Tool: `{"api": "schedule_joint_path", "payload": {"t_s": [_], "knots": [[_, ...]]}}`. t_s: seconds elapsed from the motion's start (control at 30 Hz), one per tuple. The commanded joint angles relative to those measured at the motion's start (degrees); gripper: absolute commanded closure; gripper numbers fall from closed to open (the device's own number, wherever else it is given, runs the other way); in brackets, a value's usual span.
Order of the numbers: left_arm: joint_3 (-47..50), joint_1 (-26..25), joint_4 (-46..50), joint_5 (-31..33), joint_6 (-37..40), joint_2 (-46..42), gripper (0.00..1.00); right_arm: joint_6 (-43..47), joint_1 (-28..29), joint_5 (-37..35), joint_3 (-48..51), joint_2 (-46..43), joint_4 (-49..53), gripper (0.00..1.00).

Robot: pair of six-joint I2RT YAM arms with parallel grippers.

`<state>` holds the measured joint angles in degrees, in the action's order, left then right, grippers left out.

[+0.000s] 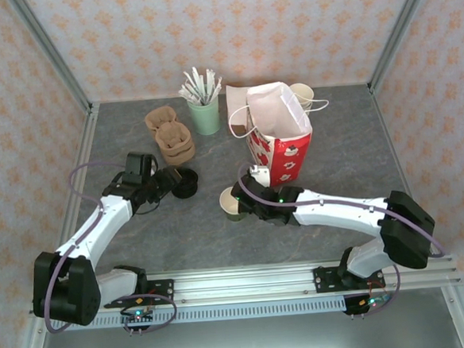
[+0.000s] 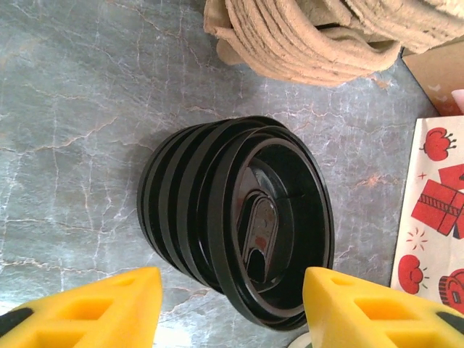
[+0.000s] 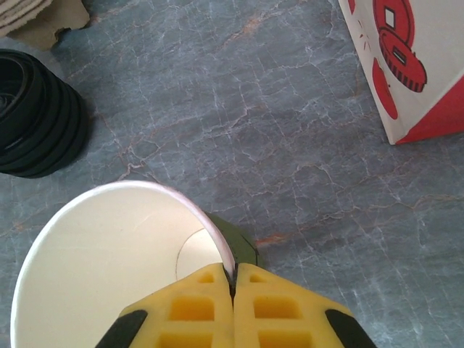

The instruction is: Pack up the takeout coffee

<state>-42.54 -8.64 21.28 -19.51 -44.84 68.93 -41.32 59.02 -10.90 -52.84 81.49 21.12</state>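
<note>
- Two things are cut off for you. The takeout coffee cup runs off the lower-left edge of the right wrist view, and the red-and-white bag is clipped at the top right.
- Your right gripper is clenched on the cup's rim, one finger inside the mouth and one outside (no lid on the cup). A sliver of olive side shows just past the tips.
- Your left gripper stands released with its fingers wide. The black lid stack sits just ahead and partly between the tips; you cannot tell whether they touch it.
- Ahead of the right gripper lies bare table. The bag is ahead to its right, apart from the cup.
- Beyond the lid stack, near it, lie pulp carriers.
- The surface is grey and marble-veined, and patterned walls close the far side and both flanks.
</note>
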Motion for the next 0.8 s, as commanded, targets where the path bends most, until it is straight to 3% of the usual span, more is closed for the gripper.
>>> {"api": "schedule_joint_path", "payload": {"t_s": [0.0, 0.33, 0.57, 0.77], "knots": [[-1.8, -0.6, -1.4, 0.3, -1.1, 0.8, 0.48, 0.3, -0.4, 0.4, -1.9, 0.8, 0.4, 0.92], [-3.2, -0.7, -1.7, 0.3, -1.9, 3.3, 0.61, -0.2, -0.7, 3.4, -3.1, 2.6, 0.7, 0.85], [-3.1, -0.6, -1.9, 0.5, -2.3, 4.0, 0.62, -0.4, -0.8, 4.0, -3.9, 2.7, 1.6, 0.70], [-2.7, -0.7, -2.3, 0.7, -2.5, 4.6, 0.62, -0.4, -0.8, 4.2, -4.8, 2.5, 2.8, 0.64]]}}
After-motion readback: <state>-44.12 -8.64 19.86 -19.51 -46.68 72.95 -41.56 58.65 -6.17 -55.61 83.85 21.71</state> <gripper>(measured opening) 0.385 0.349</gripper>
